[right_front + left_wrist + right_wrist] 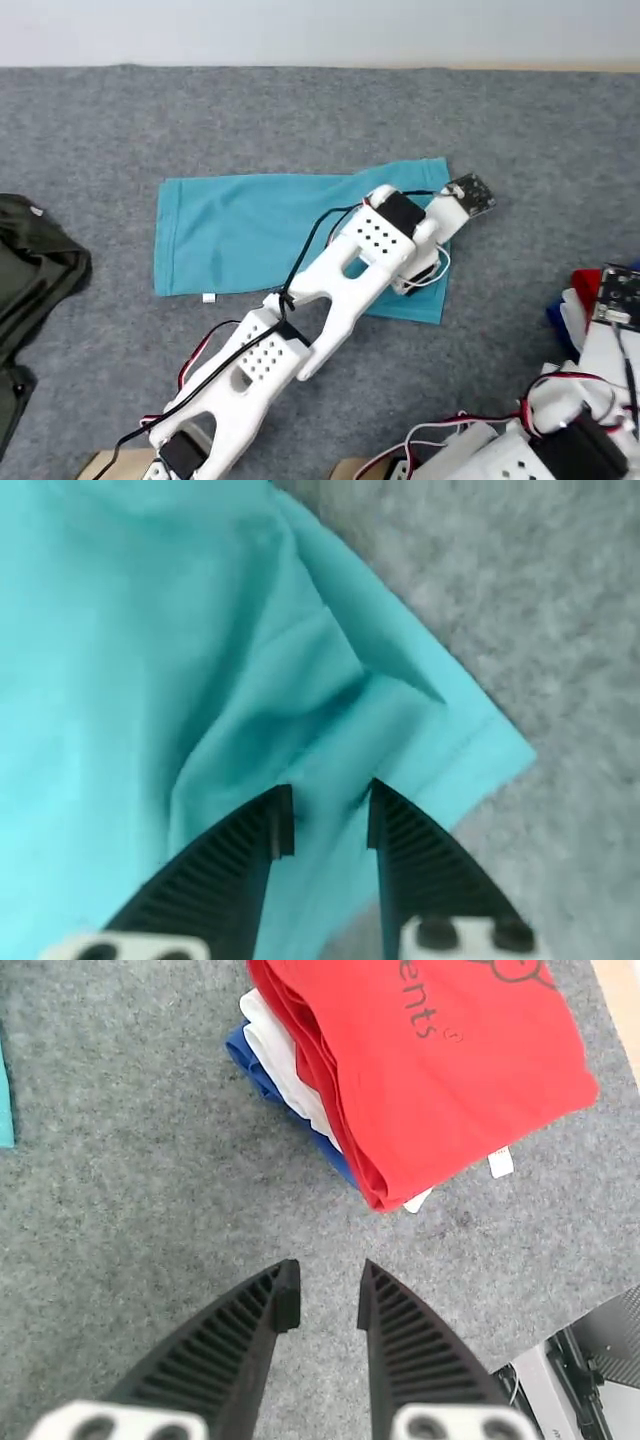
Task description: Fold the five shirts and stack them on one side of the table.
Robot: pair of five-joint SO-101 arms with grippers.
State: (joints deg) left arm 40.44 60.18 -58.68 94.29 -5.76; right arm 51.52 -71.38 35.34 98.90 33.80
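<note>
Two risks hang on my left gripper, which hovers over the teal shirt near its corner, jaws parted by a narrow gap and holding nothing that I can see. First, closing here could pinch only the top ply of the raised crease under the tips. The lower layer would then lag and the fold come apart as I lift, and the cloth is doubled and rumpled just there. Second, the tips could snag the grey mat at the hem, where the corner lies flat on it, and drag the shirt instead of turning it over. In the high view the teal shirt lies spread across the middle of the table, well apart from the stack, with my left arm stretched over its right part and hiding that edge. My right gripper hangs above bare mat, jaws a little apart and empty, near the stack: red shirt on top, white shirt under it, blue shirt at the bottom. A green shirt lies crumpled and unfolded at the left edge of the high view. Nothing lies between teal shirt and stack, but my right arm sits close to the stack and could crowd a delivery.
</note>
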